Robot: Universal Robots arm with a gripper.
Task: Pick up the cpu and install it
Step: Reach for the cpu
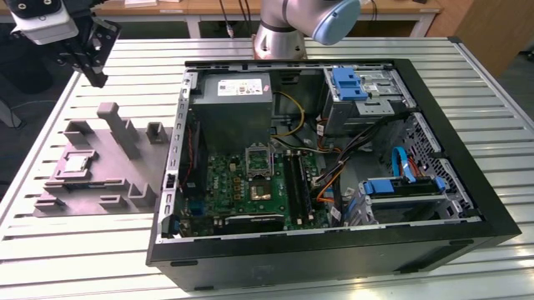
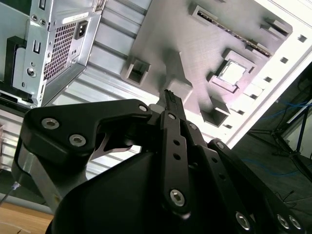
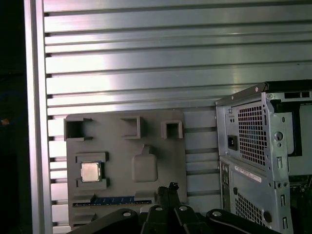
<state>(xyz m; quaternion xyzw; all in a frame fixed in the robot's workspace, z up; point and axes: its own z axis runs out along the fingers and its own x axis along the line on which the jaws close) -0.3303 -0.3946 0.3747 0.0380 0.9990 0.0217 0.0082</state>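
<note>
My claw (image 1: 99,78) held above the slatted table (image 1: 75,250), fingers pressed together on nothing, the cpu (image 1: 77,164) lying flat in its recess on the grey tray (image 1: 84,203), well apart from my tips, open computer case (image 1: 334,250) just beside the tray.

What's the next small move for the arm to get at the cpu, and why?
Probably shift the gripper across until it is straight above the cpu. In the exterior view the gripper hangs well above the table, away from the cpu and holding nothing, while the cpu lies flat in its square recess in the grey tray, untouched.
</note>
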